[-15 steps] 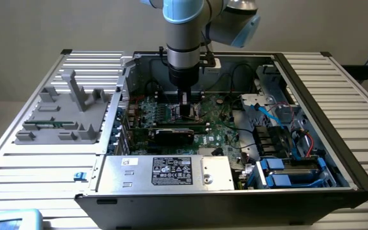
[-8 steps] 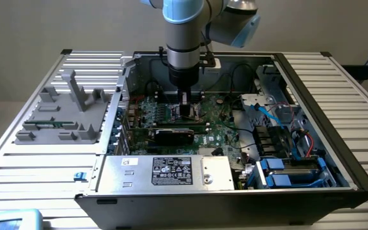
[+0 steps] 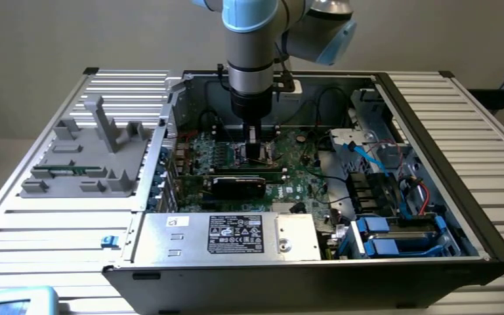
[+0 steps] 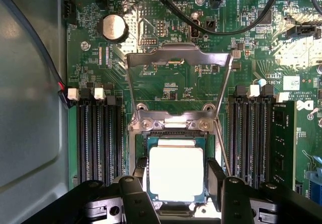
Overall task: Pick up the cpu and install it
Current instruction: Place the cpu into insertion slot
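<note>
Well off to the exterior view's left of the gripper (image 3: 254,156), a grey tray (image 3: 81,172) sits on the slatted table (image 3: 24,230), beside the open computer case (image 3: 448,170). The arm reaches straight down inside the case to the green motherboard (image 4: 166,90). Between the fingers (image 4: 141,169) the cpu (image 4: 176,173) lies flat in its socket, silver top up, with the fingers closed against its two opposite edges. Black memory slots (image 4: 98,138) flank the gripper on both sides. Just beyond the fingertips the metal socket frame (image 4: 178,58) stands swung open, and a coin battery (image 4: 113,26) lies farther out.
</note>
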